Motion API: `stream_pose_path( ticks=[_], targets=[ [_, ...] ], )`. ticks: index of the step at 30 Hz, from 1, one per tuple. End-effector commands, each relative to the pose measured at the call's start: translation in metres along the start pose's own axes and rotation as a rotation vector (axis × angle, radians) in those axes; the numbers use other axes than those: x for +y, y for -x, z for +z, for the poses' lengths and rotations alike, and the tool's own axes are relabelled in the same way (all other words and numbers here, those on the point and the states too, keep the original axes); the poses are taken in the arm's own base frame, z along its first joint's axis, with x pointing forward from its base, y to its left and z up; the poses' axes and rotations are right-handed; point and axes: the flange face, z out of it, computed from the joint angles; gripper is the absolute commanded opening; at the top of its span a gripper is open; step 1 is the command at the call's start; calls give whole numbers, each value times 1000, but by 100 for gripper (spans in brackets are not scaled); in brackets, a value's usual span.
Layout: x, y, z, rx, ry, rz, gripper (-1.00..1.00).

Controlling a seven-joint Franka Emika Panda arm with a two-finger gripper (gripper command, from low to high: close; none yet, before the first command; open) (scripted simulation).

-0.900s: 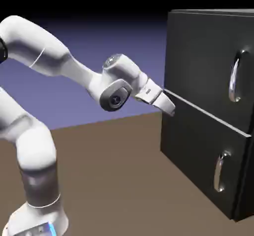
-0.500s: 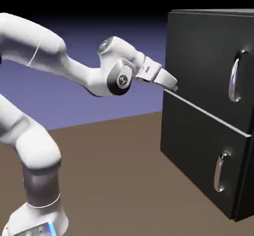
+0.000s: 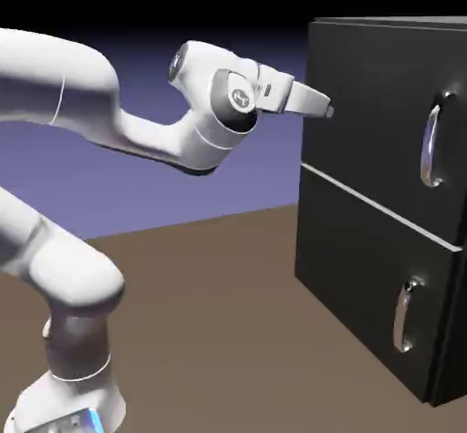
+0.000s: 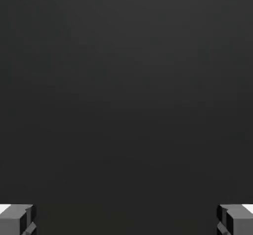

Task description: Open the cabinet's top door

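Plain blue-violet backdrop (image 3: 246,139), black at the top of the exterior view; brown floor (image 3: 201,304) below. Your cabinet (image 3: 365,231) fills the right side, its top door (image 3: 374,121) at upper right, closed, with a curved chrome handle (image 3: 430,139) near the right edge. Lower door (image 3: 365,267) under it, also closed, smaller handle (image 3: 401,315). Your white arm (image 3: 55,76) comes in from the left. Your gripper (image 3: 331,111) is wide open, nothing held, left of the top handle, well apart from it. Hand view: dark surface, fingertips (image 4: 15,219) at the bottom corners.
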Motion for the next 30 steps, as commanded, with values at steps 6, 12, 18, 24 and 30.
stream_pose_path(
  ticks=[6,12,18,24,30],
  targets=[
    [7,-20,-6,61,-56,8,0],
    [23,-39,-7,116,-102,20,0],
    [48,-55,0,165,-139,34,0],
    [80,-69,13,204,-166,49,0],
    [118,-79,34,233,-183,62,0]
  ],
)
